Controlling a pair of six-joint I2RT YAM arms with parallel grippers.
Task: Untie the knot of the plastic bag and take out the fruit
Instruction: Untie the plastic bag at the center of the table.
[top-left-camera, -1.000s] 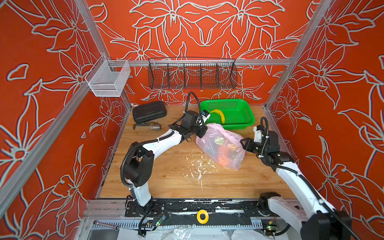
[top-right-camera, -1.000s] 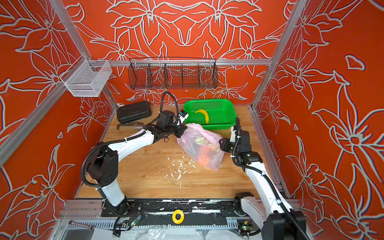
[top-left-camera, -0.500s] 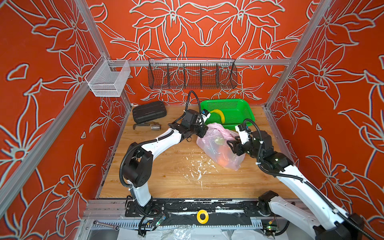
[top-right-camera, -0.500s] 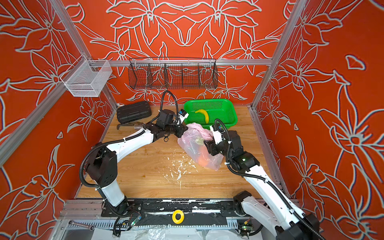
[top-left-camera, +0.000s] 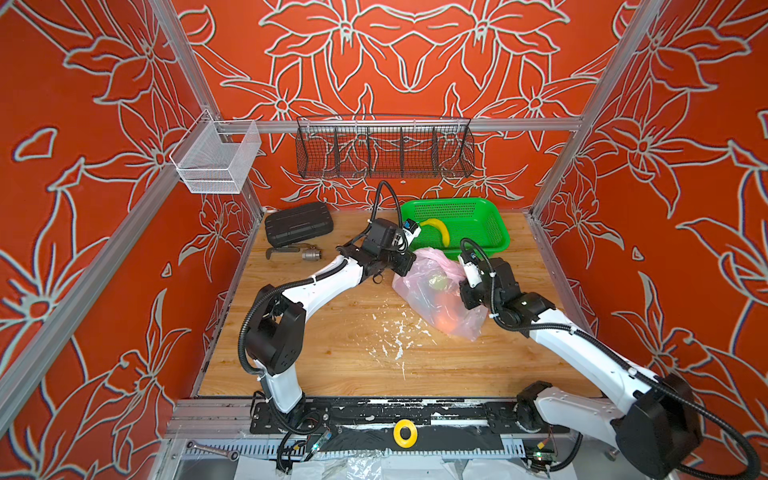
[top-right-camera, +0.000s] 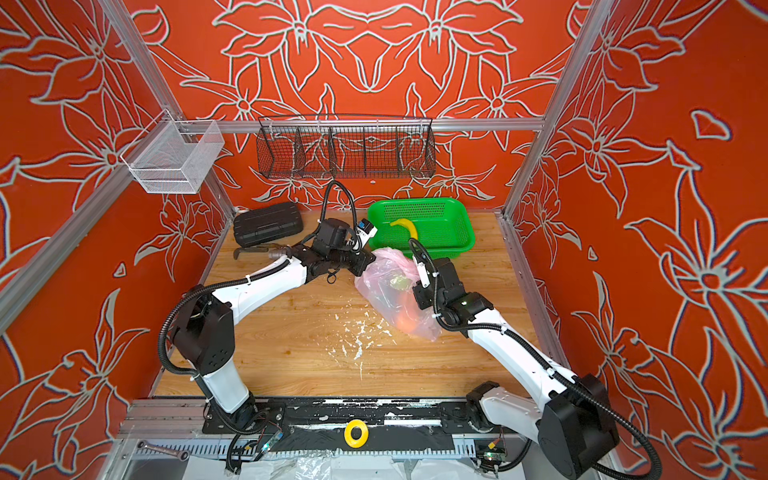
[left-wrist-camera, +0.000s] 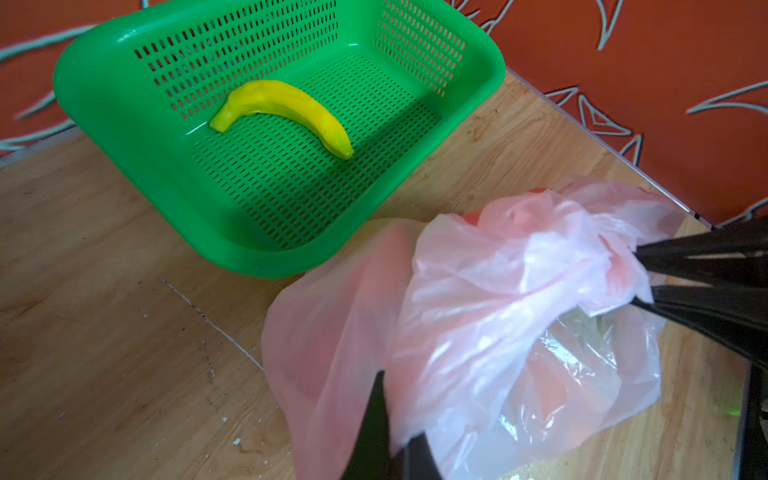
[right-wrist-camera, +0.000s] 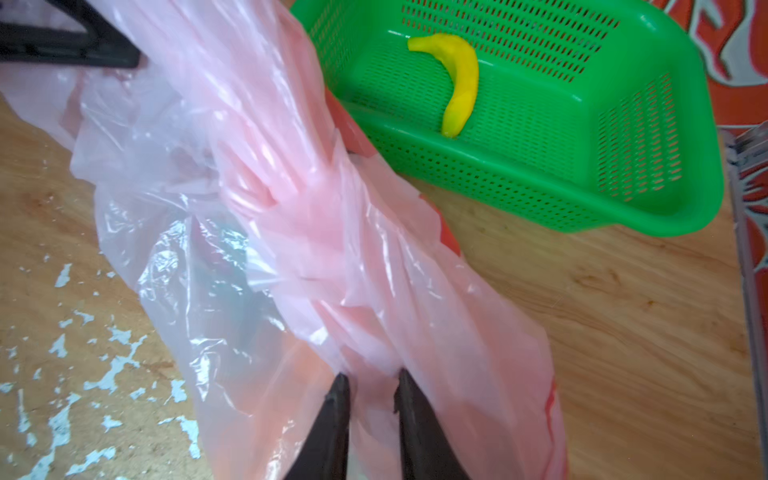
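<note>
Since a second ago the right gripper (right-wrist-camera: 370, 386) has swung in from the table's right side to the bag (top-left-camera: 428, 291). Its jaws, wide on the way, now stand narrow with a fold of pink film pinched between them. Left gripper (left-wrist-camera: 399, 409) has not shifted: it is clamped tight on film at the bag's far left corner, close by the basket (top-left-camera: 496, 245), where a banana (top-left-camera: 436, 228) lies alone. Bag sits on the table (top-left-camera: 332, 345), just in front of the basket, slumped toward the right arm. Between the two grips the film is gathered and twisted tight. That lump is probably the knot (right-wrist-camera: 257, 195), though I cannot tell whether it is tied fast or already loosening. Fruit (top-left-camera: 446, 318) shows through the film: an orange glow low down, something green higher up.

Step in hand, as I judge it: untying, with both holds set and nothing taken out yet. Next move calls for drawing the two holds apart slowly, so the lump slackens rather than cinches. Film this thin could stretch or tear. If the lump only tightens, one gripper should let go and take hold nearer the tail.
</note>
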